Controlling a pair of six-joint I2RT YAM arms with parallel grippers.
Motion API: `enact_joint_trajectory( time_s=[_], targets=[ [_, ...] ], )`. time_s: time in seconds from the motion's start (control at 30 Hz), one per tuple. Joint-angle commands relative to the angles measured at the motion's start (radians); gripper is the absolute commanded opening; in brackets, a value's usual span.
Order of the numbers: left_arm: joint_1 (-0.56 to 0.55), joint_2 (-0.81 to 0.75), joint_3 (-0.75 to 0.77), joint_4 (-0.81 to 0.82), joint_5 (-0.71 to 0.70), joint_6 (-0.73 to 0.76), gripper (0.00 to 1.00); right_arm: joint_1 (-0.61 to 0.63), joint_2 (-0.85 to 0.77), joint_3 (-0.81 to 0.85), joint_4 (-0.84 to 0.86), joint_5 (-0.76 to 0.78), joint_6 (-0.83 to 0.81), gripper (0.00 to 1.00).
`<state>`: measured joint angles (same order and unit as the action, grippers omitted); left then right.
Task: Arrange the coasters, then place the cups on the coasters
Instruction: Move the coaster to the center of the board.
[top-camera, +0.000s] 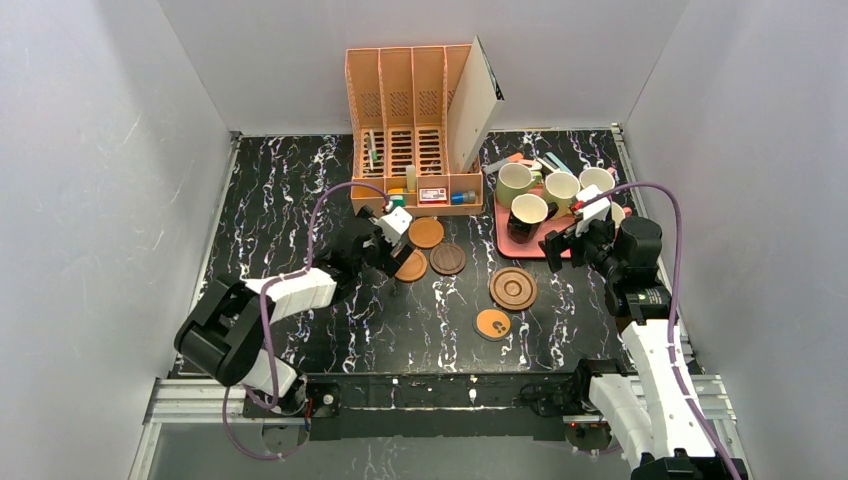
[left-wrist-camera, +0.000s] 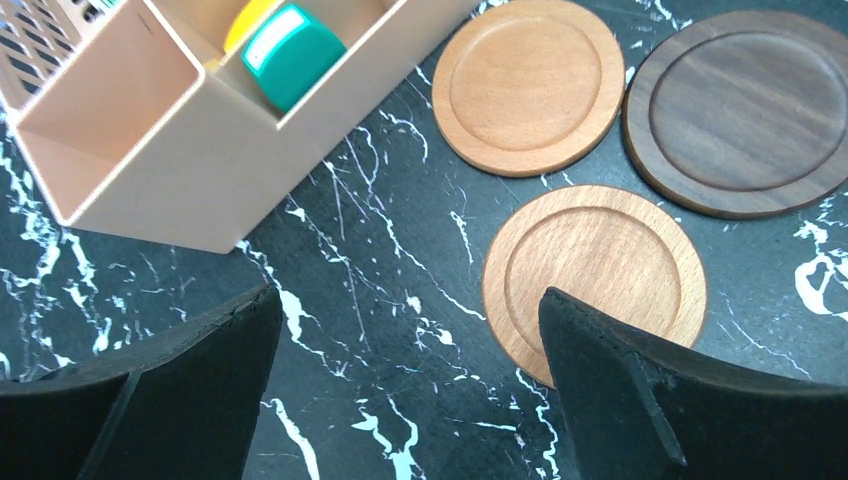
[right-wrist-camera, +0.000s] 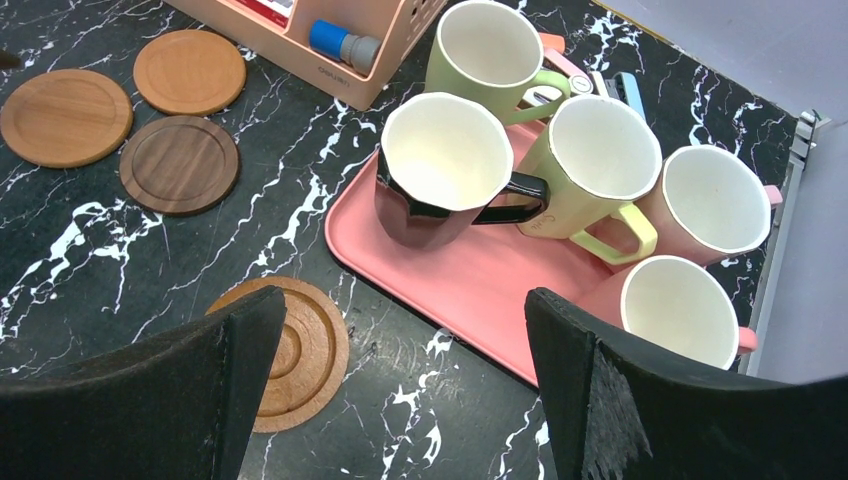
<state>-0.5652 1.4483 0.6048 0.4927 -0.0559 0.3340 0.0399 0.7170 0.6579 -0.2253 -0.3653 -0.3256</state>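
**Coasters and cups: stock on the table, no pair made yet**

1. Coasters, five. All are lying flat on the table (top-camera: 300, 230), none stacked. The far plain coaster (top-camera: 426, 232), the near plain coaster (top-camera: 410, 265) and the dark brown coaster (top-camera: 447, 259) are sitting in a tight cluster just in front of the peach organiser (top-camera: 415, 110). The ringed wooden coaster (top-camera: 512, 288) and the orange marked coaster (top-camera: 492, 324) are lying apart from that cluster, nearer the arms. Together they are forming a loose scatter, not a line.

2. Cups, five. All are standing upright, crowded on the pink tray (right-wrist-camera: 450, 290) at the right: black cup (right-wrist-camera: 440, 170), olive green cup (right-wrist-camera: 490, 50), yellow cup (right-wrist-camera: 600, 160), pink cup (right-wrist-camera: 710, 200) and a fifth cup (right-wrist-camera: 680, 310) at the tray's near right corner. None is resting on a coaster.

3. Left tool (left-wrist-camera: 410, 330). It is spread wide and carrying nothing. It is hovering low over the table, with the near plain coaster just at its right finger.

4. Right tool (right-wrist-camera: 400, 310). It is spread wide and carrying nothing, hanging above the tray's near edge with the black cup closest.

Status: the task is judged to be at its opening. Arranging appears to be starting on the left side, and all five cup placements are waiting.
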Motion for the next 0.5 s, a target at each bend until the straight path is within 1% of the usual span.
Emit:
enact_joint_trajectory(
  time_s=[0.0,0.13,0.33,0.47],
  targets=[
    [-0.003,0.047,0.0,0.033,-0.003,-0.031,0.98,0.005,-0.01,0.001,0.039,-0.001,-0.017,0.98],
    [-0.004,0.074,-0.001,0.026,0.012,-0.035,0.98,0.005,-0.014,0.0,0.039,-0.006,-0.018,0.98],
    [-0.003,0.114,0.011,0.023,-0.025,-0.031,0.98,0.005,-0.013,0.001,0.036,-0.011,-0.02,0.98],
    [-0.003,0.144,0.037,-0.019,-0.06,-0.019,0.98,0.005,-0.016,-0.001,0.035,-0.012,-0.021,0.98]
  ],
)
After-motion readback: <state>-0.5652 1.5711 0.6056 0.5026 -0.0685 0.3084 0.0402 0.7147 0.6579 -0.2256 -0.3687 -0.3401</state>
